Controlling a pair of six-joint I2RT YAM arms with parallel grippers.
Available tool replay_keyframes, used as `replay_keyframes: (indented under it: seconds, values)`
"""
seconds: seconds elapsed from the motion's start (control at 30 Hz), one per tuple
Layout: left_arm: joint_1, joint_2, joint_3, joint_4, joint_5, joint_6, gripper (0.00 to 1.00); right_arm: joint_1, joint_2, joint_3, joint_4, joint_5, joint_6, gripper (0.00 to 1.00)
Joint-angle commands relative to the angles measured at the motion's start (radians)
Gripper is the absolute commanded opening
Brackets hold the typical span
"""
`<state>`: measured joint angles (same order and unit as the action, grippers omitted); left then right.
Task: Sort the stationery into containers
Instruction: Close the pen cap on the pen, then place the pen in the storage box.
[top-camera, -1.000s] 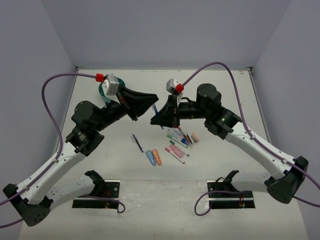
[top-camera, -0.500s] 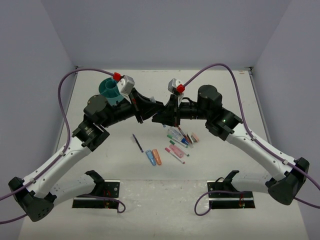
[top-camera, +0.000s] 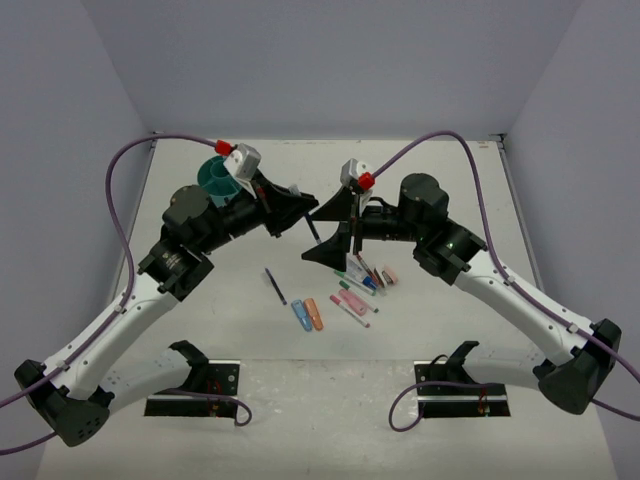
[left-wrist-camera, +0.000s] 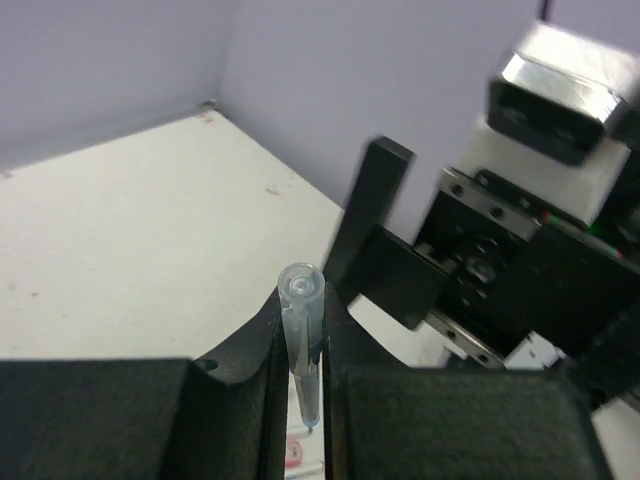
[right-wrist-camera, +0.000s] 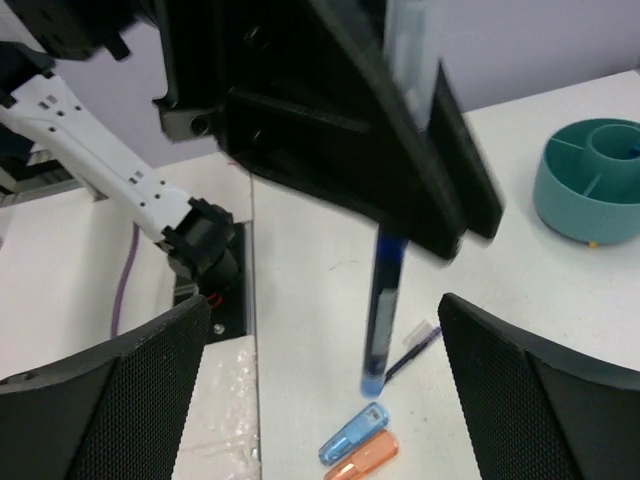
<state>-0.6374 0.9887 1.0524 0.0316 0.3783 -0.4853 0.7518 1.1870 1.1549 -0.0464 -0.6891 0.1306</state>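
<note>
A dark-blue pen (top-camera: 313, 230) hangs upright above the table, and my left gripper (top-camera: 304, 214) is shut on its upper part. In the left wrist view the pen (left-wrist-camera: 302, 330) is pinched between the two black fingers of the left gripper (left-wrist-camera: 300, 345). My right gripper (top-camera: 325, 232) stands open around the same pen without touching it. Its right wrist view shows the pen (right-wrist-camera: 383, 300) in the wide gap of the right gripper (right-wrist-camera: 330, 340). The teal tub (top-camera: 215, 176) sits at the back left behind the left arm. More stationery (top-camera: 362, 280) lies in a loose pile below the right gripper.
Another dark-blue pen (top-camera: 275, 286) lies on the table left of the pile, with a blue piece (top-camera: 301, 316) and an orange piece (top-camera: 315, 314) beside it. The tub (right-wrist-camera: 590, 190) shows compartments and a centre cup. The two arm bases (top-camera: 195, 385) stand at the near edge.
The left gripper came in and shut on the pen that the right gripper held. The right gripper has now opened wide and let the pen go.
</note>
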Motion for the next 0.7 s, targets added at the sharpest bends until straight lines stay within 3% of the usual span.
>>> replay_keyframes:
  seconds: [0.0, 0.17, 0.27, 0.43, 0.67]
  values:
    - [0.033, 0.070, 0.156, -0.164, -0.434, 0.025, 0.00, -0.067, -0.054, -0.063, 0.049, 0.124, 0.004, 0.99]
    - [0.170, 0.271, 0.323, -0.217, -0.993, 0.041, 0.00, -0.106, -0.117, -0.195, 0.052, 0.418, -0.005, 0.99]
    - [0.311, 0.455, 0.394, -0.115, -1.149, 0.042, 0.00, -0.106, -0.172, -0.248, 0.084, 0.467, 0.037, 0.99]
    - [0.480, 0.682, 0.507, 0.036, -1.113, 0.055, 0.00, -0.106, -0.266, -0.334, 0.130, 0.436, 0.084, 0.99]
    - [0.520, 0.822, 0.491, 0.169, -1.045, 0.093, 0.00, -0.106, -0.271, -0.350, 0.143, 0.406, 0.093, 0.99]
